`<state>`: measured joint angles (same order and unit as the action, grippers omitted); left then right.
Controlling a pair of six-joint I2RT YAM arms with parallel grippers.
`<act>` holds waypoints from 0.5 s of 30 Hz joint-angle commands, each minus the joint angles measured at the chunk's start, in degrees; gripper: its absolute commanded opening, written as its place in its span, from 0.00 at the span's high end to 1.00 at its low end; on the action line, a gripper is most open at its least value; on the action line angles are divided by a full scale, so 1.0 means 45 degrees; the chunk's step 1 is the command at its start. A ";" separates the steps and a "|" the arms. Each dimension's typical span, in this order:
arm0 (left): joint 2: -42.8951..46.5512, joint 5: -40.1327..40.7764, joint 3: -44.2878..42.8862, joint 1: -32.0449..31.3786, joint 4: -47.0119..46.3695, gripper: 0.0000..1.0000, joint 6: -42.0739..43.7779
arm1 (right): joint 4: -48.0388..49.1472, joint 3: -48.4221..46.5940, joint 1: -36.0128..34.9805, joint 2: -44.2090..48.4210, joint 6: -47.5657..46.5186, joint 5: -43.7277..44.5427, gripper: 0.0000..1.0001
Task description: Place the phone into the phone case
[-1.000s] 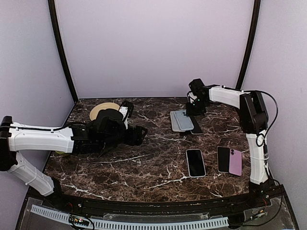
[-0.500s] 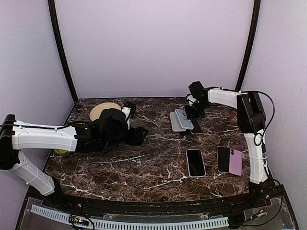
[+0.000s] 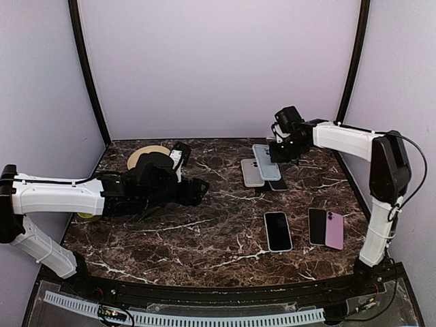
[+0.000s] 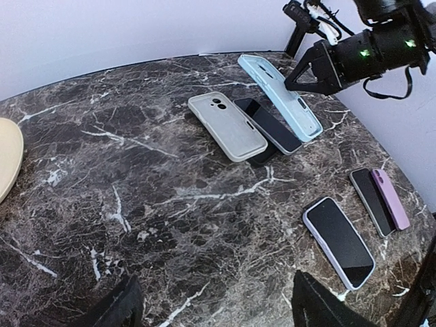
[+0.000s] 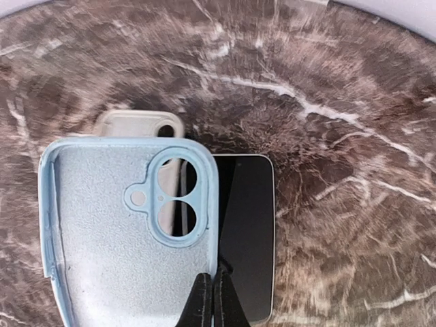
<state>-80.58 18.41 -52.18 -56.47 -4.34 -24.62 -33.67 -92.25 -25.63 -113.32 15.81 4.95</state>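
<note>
Right claw point(image 5: 212, 300) has hoisted the light blue case point(image 5: 122, 225) up off the pile since a second ago, when it was lying on top of the grey case. Its fingers are pinched tight on the case's rim at the bottom of the wrist view, so the case hangs tilted with its fuzzy inside facing the camera. My guess is it's gripped by the edge like that to keep the cavity free for a phone.

Just underneath, centre-right in that view, the dark phone point(image 5: 245, 231) lies flat on the marble, partly covered by the case. It looks like the one meant to go in, and nothing is seated yet. A grey case point(image 5: 139, 126) peeks out behind, toward the upper left.

Further out, the left claw point(image 4: 218, 306) hovers at middle left of the overhead view, fingers spread and empty, probably parked so its camera can watch. A white-edged phone point(image 3: 277, 231) lies at lower right, well apart from the action.
</note>
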 commanded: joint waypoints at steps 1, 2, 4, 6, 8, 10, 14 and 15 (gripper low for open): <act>0.1143 -0.1506 0.0602 0.0047 -0.1054 0.22 0.0351 | 0.2279 0.2185 -0.1843 0.2655 0.1295 0.1609 1.00; 0.1362 -0.1891 0.0825 0.0048 -0.1669 0.22 0.0505 | 0.2550 0.2658 -0.2323 0.3049 0.1501 0.1992 1.00; 0.1741 -0.2750 0.1214 0.0031 -0.2554 0.23 0.0559 | 0.3010 0.3439 -0.3185 0.3826 0.1867 0.2399 1.00; 0.2098 -0.2843 0.1524 0.0032 -0.2977 0.23 0.0319 | 0.2933 0.3916 -0.3811 0.4121 0.2559 0.2091 1.00; 0.2368 -0.2051 0.1656 0.0044 -0.2639 0.23 -0.0085 | 0.2419 0.4308 -0.4414 0.4182 0.3534 0.2088 1.00; 0.2533 -0.1002 0.1697 0.0048 -0.2025 0.22 -0.0279 | 0.1775 0.4727 -0.5043 0.4233 0.4642 0.2405 1.00; 0.2592 -0.0412 0.1685 0.0041 -0.0794 0.23 -0.0846 | 0.1154 0.5585 -0.6072 0.4504 0.6476 0.2472 1.00; 0.2588 -0.0387 0.1699 0.0045 -0.0579 0.23 -0.0939 | 0.1110 0.5832 -0.6328 0.4589 0.6895 0.2481 1.00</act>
<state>-70.13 13.21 -45.58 -56.42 -12.03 -25.91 -26.57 -69.14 -50.50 -94.61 36.16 14.28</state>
